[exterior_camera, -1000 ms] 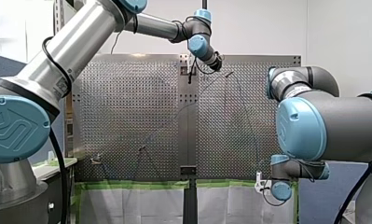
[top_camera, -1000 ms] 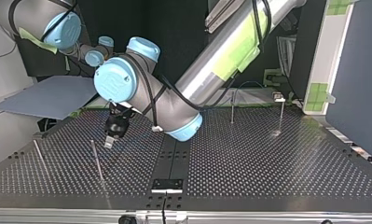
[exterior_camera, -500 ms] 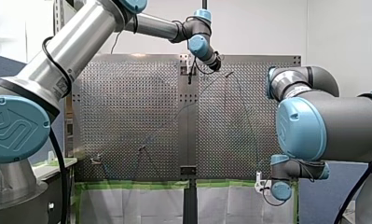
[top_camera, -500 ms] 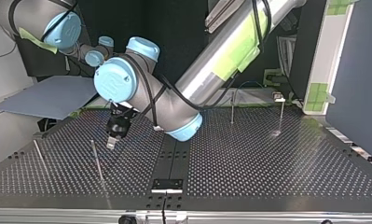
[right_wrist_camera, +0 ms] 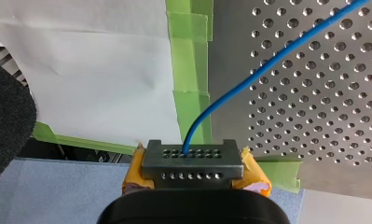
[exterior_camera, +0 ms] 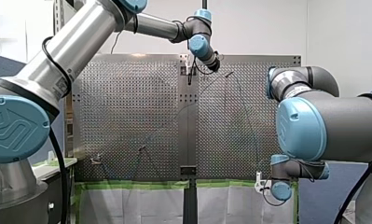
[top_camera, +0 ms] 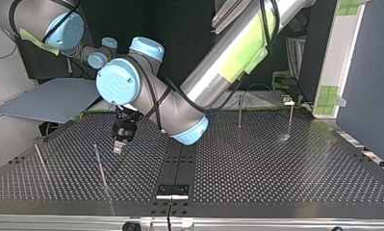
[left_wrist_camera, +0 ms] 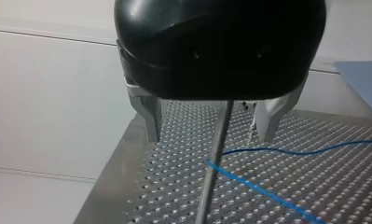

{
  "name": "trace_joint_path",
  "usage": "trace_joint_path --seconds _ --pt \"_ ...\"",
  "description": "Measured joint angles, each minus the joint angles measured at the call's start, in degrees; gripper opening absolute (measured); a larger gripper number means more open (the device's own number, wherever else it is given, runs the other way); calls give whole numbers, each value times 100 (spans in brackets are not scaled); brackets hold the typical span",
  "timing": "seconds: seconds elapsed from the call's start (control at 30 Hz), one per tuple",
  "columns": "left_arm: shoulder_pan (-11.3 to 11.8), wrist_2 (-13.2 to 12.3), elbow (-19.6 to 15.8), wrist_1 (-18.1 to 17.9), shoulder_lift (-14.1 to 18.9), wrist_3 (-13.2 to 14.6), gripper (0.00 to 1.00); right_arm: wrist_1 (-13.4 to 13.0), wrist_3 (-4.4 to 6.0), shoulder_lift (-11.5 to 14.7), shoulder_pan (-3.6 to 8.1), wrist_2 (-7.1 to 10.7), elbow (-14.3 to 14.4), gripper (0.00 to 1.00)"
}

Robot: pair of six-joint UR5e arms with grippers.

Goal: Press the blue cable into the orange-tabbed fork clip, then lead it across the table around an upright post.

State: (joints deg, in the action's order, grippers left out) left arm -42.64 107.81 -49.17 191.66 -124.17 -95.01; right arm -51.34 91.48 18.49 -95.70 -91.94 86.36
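Note:
In the left wrist view my left gripper (left_wrist_camera: pixel 211 135) is open, and its metal fingers (left_wrist_camera: pixel 151 119) frame a thin upright post (left_wrist_camera: pixel 215 156) standing just ahead. The blue cable (left_wrist_camera: pixel 286 151) lies on the perforated table and crosses at the post's foot. In the top view this gripper (top_camera: pixel 118 147) hangs low over the table, close beside the same post (top_camera: pixel 101 167). My right gripper (right_wrist_camera: pixel 193 161), with yellow pads, is shut on the blue cable (right_wrist_camera: pixel 249 79) at the table's edge. In the front view it is at the near right (exterior_camera: pixel 259 182). A small clip (top_camera: pixel 287 100) sits at the top view's far right.
More upright posts stand on the table: one at the top view's left (top_camera: pixel 40 162) and two at its right (top_camera: pixel 239 110) (top_camera: pixel 289 119). A black centre strip (top_camera: pixel 180 163) divides the table. Green tape (right_wrist_camera: pixel 190 70) edges the table by my right gripper.
My left gripper has shifted slightly to the right and lower in the top view, farther from the post. My right arm has stayed still.

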Motion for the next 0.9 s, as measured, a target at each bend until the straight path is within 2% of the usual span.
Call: trace_joint_path --seconds 0.13,0.4,0.53,0.77,0.9 --pt "-55 6 -150 47 94 32 100 0 -1 -1 -1 0 0 0" --pt "-61 36 -611 -347 538 -36 100 -7 -5 -3 -10 0 0 0" --pt "-26 147 -822 -555 749 -148 100 -5 -6 -2 -13 0 1 0" --pt "36 454 -1226 -957 1152 -500 100 8 -9 -1 -14 0 0 0" --pt "42 538 -1469 -1204 1395 -576 100 9 -15 0 -15 0 0 0"
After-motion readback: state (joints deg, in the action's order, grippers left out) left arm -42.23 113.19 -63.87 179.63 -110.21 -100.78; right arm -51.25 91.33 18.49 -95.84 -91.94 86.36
